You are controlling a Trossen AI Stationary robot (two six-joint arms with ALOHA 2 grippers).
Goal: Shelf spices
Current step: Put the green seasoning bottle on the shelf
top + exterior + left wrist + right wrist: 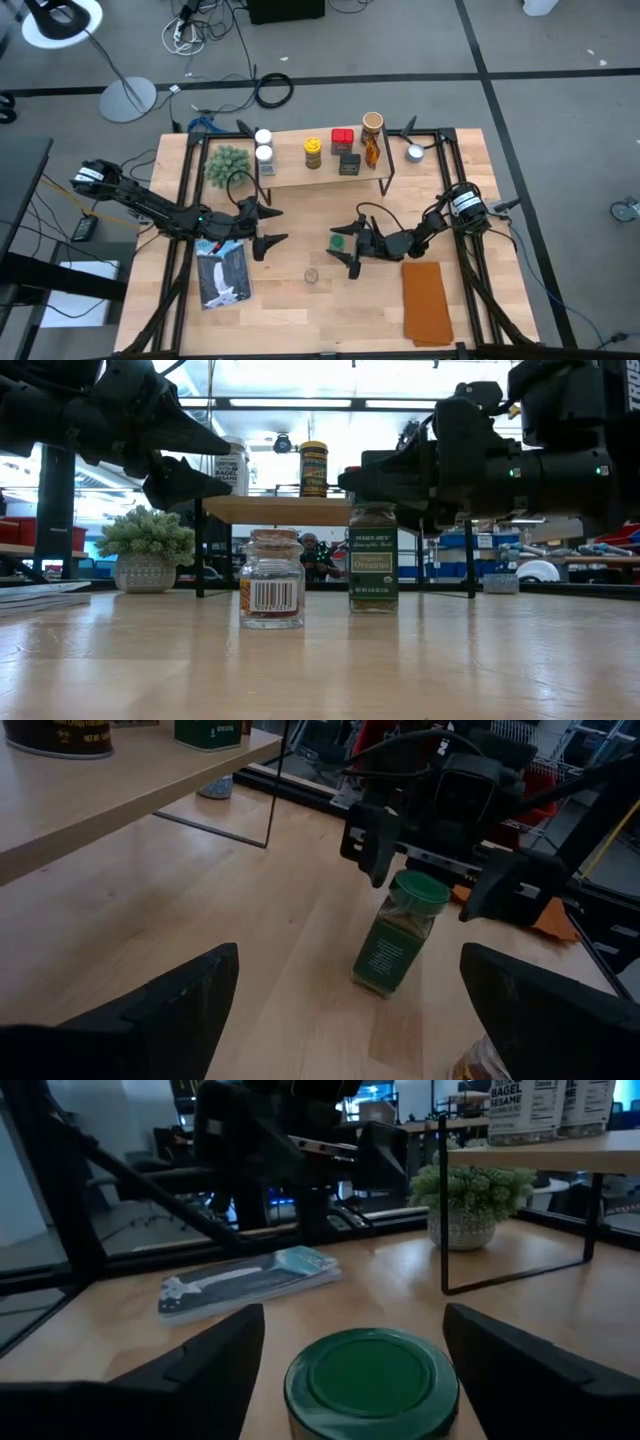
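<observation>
Green-lidded jar (371, 1380) stands on the desk between the right gripper's (350, 252) spread, non-gripping fingers; an off-centre closure could tip it. Left gripper (268, 227) waits open beside.

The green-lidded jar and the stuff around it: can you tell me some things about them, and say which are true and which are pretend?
1. The green-lidded jar stands on the table, not on the shelf. True.
2. The right hand has its fingers open on both sides of the jar's lid. True.
3. The left hand is holding the small clear jar. False: it is open, empty, and the clear jar stands alone on the table.
4. The fuzzy green plant sits on top of the shelf. False: it sits on the table beside the shelf.
5. A yellow-lidded jar is on the shelf. True.
</observation>
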